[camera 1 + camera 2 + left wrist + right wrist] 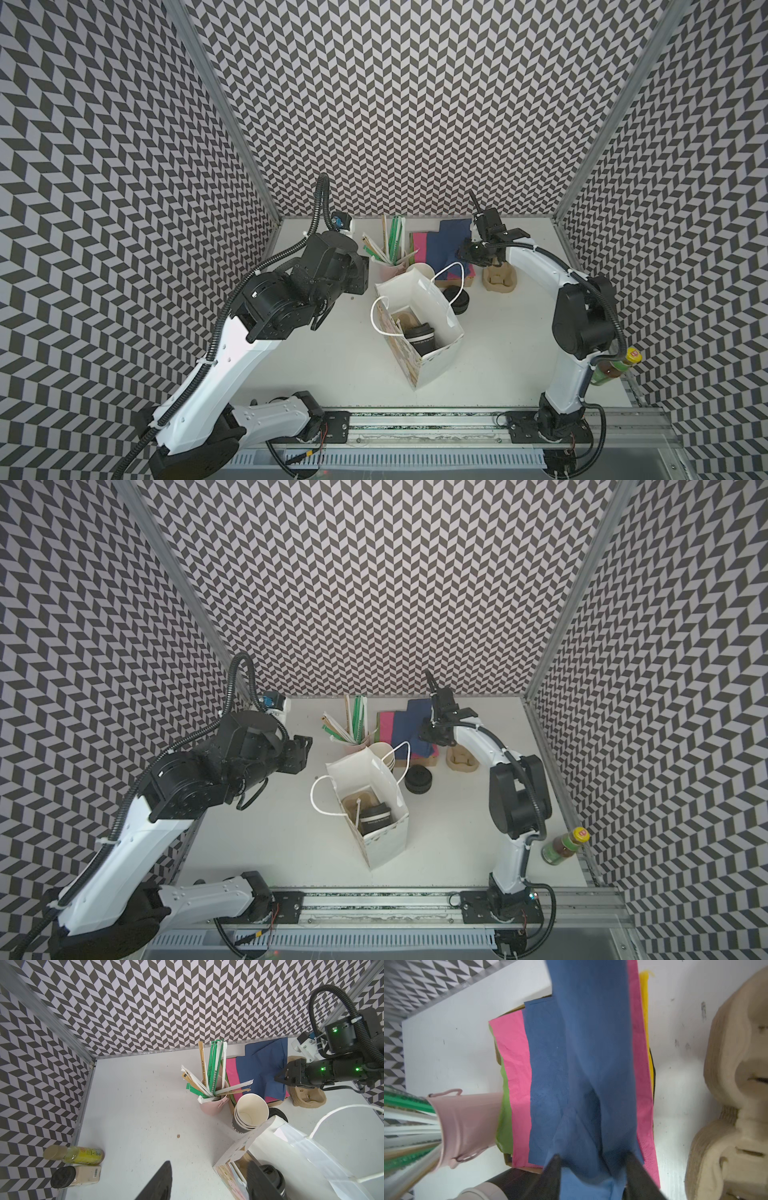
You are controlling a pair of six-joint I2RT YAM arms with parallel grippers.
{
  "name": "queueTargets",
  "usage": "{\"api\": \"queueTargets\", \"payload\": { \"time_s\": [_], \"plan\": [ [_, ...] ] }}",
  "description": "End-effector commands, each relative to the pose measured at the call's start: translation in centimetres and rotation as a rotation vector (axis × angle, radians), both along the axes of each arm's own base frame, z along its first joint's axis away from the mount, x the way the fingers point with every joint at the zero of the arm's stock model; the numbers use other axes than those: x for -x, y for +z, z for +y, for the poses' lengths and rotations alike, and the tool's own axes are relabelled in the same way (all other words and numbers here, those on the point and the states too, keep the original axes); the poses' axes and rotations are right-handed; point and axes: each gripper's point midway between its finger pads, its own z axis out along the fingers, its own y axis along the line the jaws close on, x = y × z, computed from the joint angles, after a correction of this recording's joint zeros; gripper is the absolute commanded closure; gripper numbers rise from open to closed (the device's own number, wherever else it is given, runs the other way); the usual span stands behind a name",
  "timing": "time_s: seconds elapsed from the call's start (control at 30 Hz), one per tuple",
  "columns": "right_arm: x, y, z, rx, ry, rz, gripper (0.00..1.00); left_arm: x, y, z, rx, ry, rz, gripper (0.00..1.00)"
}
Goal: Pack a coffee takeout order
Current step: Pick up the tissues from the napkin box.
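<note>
Two black fingers of the right gripper [593,1155] stand spread. A raised fold of the navy napkin [591,1064] bunches between them, and to my eye it is loose, not pinched. The napkin is the top sheet of the stack at the back of the table, lying over the pink napkin [517,1068]. It is not in the bag yet.

Left gripper [208,1164]: also spread, empty, hovering by the rim of the white paper bag [376,771].

Risks as I judge them:
- If I close on that loose fold, the thin paper may slip out or tear.
- The pink sheet under it may drag along.
- On the carry to the bag, the rope handles [446,270] arch over the mouth and could snag a finger.
- A snag or a knock from either arm could topple the bag, which stands unsupported.

Containers:
- The bag holds the lidded cup [375,817], seated in the pulp carrier [358,802]. The carrier's other well is empty.
- The pink mug [212,1105] beside the stack holds wrapped straws [214,1068].
- The nested lidless cups [251,1113] are empty.
- Spare carriers [498,280] sit stacked near the right arm.
</note>
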Motion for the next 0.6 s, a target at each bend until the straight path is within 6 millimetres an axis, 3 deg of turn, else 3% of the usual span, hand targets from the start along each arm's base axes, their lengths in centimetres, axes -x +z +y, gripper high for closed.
{"api": "queueTargets", "payload": {
  "time_s": [0.0, 0.13, 0.3, 0.43, 0.57],
  "plan": [
    [-1.2, 0.7, -1.0, 0.066, -0.025, -0.060, 0.38, 0.1, 0.0, 0.1, 0.003, 0.000, -0.010, 0.42],
    [-1.5, -0.4, -1.5, 0.098, -0.035, -0.046, 0.26, 0.2, -0.1, 0.2, -0.002, 0.002, -0.008, 0.42],
    [-1.8, -2.4, -1.8, 0.111, -0.050, -0.012, 0.23, 0.4, -0.4, 0.5, -0.007, 0.006, -0.007, 0.42],
    [-1.8, -2.9, -0.6, 0.055, -0.021, -0.011, 0.33, 0.5, -0.5, 0.7, -0.010, 0.009, -0.007, 0.42],
    [-1.7, -1.6, 0.0, 0.020, 0.001, -0.051, 0.49, 0.6, -0.5, 0.9, -0.010, 0.014, -0.012, 0.42]
  ]
}}
